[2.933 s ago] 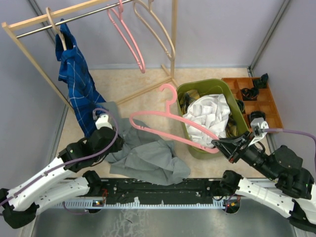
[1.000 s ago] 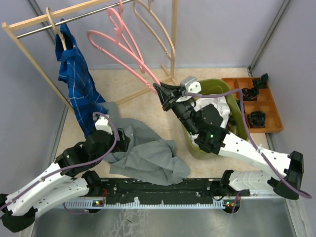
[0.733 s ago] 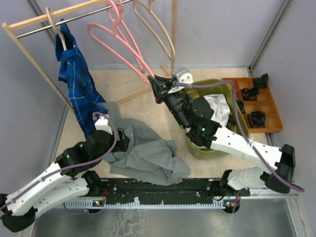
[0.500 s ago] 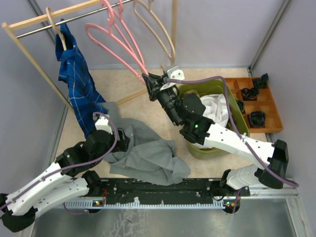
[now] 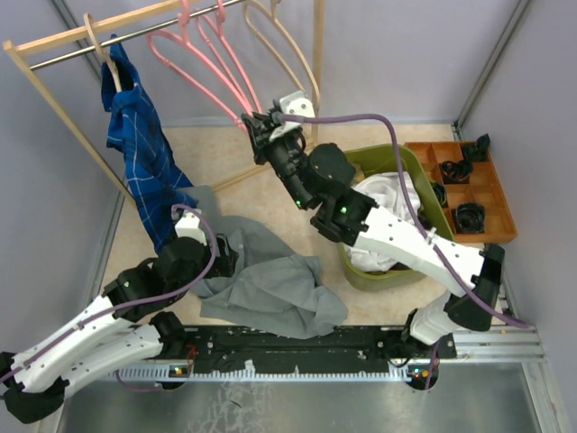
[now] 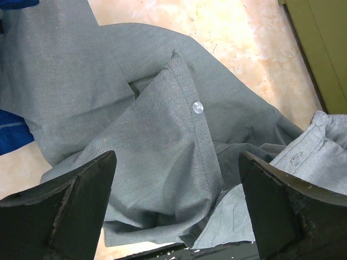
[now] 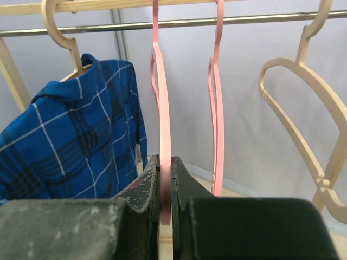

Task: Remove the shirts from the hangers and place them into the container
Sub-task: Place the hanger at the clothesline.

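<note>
My right gripper [image 5: 256,126] [image 7: 165,168] is shut on the lower bar of a pink hanger [image 5: 162,36] [image 7: 161,103], held up at the rack's metal rod [image 7: 244,21]. A second pink hanger [image 7: 215,103] hangs beside it. The blue checked shirt [image 5: 140,153] [image 7: 70,141] hangs on a pale hanger [image 5: 95,36] at the left. The grey shirt [image 5: 270,289] [image 6: 152,135] lies crumpled on the floor. My left gripper [image 5: 221,257] [image 6: 176,200] hovers open just over it. The olive-green container [image 5: 383,155] holds a white shirt [image 5: 388,203].
The wooden rack frame [image 5: 54,99] spans the back left, with a bare pale hanger [image 5: 288,54] [image 7: 303,81] at its right end. An orange compartment tray [image 5: 478,189] with dark parts sits right of the container. Grey walls enclose the area.
My right arm has swung from beside the container up and left to the rack, carrying the pink hanger to the rod. The left arm and grey shirt have stayed still.
</note>
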Robot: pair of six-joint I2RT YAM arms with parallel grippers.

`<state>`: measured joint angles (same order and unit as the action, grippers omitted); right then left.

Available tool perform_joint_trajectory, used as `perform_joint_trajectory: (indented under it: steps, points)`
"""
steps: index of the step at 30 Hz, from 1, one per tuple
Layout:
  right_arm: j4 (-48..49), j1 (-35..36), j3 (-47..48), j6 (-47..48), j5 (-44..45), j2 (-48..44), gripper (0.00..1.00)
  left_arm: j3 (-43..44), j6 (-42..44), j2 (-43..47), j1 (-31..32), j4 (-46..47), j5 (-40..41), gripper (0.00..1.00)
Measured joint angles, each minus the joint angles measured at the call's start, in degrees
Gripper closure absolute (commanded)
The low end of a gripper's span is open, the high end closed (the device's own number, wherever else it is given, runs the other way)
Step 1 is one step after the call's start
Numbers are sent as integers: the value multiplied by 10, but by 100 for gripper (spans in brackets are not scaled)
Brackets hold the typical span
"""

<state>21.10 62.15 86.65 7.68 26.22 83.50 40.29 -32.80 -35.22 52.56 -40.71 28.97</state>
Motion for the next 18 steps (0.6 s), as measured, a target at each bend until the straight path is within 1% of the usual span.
perform_joint_trajectory:
  steps: [4, 10, 11, 14, 18]
  points:
    - [-66, 0, 70, -2, 14, 45, 100, 0, 0, -2, 0, 0, 0, 1]
    - [-126, 0, 113, 2, 32, 85, 100, 0, 0, -2, 0, 0, 0, 1]
    - [-134, 0, 119, 2, 32, 87, 95, 0, 0, -2, 0, 0, 0, 1]
    - [-146, 0, 122, -1, 31, 86, 75, 0, 0, -2, 0, 0, -1, 1]
    - [-173, 0, 120, -5, 28, 83, 46, 0, 0, 0, 0, 0, -1, 1]
